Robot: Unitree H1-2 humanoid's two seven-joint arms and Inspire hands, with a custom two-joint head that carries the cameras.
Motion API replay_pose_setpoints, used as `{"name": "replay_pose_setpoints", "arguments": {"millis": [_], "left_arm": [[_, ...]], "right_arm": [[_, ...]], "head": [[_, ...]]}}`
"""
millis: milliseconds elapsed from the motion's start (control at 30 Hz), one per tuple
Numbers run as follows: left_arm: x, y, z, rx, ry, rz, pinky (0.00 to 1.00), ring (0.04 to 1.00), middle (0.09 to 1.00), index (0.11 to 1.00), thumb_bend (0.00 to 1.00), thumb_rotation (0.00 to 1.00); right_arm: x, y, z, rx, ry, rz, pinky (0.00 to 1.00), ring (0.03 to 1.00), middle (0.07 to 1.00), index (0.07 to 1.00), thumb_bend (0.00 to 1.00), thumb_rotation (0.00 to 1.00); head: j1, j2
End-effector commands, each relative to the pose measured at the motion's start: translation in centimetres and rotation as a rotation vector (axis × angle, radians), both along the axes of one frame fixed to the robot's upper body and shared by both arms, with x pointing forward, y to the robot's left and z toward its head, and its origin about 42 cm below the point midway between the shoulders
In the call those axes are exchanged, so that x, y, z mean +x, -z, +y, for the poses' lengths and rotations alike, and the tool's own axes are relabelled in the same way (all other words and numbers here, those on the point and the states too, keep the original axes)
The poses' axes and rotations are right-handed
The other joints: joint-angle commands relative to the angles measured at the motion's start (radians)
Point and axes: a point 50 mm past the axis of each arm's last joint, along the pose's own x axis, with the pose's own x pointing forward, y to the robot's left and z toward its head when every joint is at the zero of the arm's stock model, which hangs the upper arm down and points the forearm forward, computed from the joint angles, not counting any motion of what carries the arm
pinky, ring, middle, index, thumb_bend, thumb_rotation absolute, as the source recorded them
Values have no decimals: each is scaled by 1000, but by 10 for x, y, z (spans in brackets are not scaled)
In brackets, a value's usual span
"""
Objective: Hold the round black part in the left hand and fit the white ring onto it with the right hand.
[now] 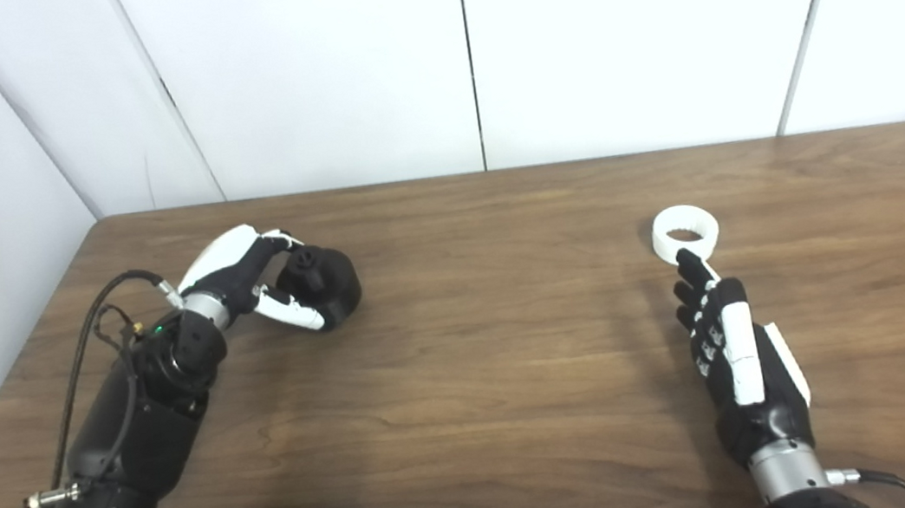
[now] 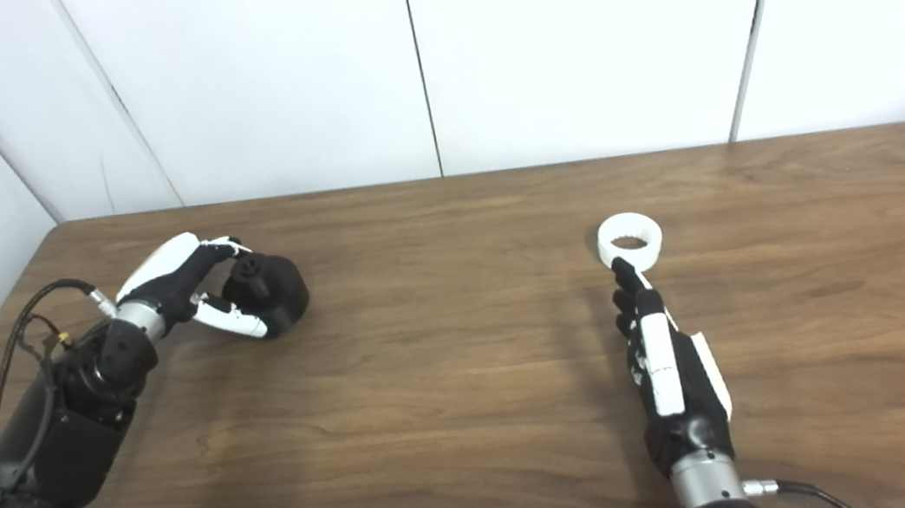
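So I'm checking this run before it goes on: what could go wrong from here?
The right hand reaches the white ring fingertips first, so it might push it away rather than grasp it. The left hand curls round the black part, which rests on the table; a loose hold may slip on lifting.

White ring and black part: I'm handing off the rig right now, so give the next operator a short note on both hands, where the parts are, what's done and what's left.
Left hand: fingers curled around the round black part, which looks to be resting on the table, far left; not lifted.
Right hand: open, fingers stretched toward the white ring; fingertips at its near rim, no grasp.
White ring: flat on the table, right of centre, well apart from the black part.
Done: left hand is on the black part.
Left: grasp the ring, bring the parts together, fit the ring onto the black part.
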Motion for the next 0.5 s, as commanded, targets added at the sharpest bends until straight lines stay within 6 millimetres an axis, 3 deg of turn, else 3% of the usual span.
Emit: {"name": "replay_pose_setpoints", "arguments": {"millis": [0, 467], "left_arm": [[11, -29, 5, 41, 7, -96, 966, 1000, 956, 725, 870, 207], [4, -27, 1, 13, 26, -112, 906, 1000, 929, 696, 838, 158]], "right_arm": [[-2, -14, 2, 17, -5, -73, 1000, 980, 977, 935, 669, 1000], [-3, -15, 1, 13, -8, -76, 1000, 982, 976, 932, 662, 1000]], "head": [[1, 1], [5, 8]]}}
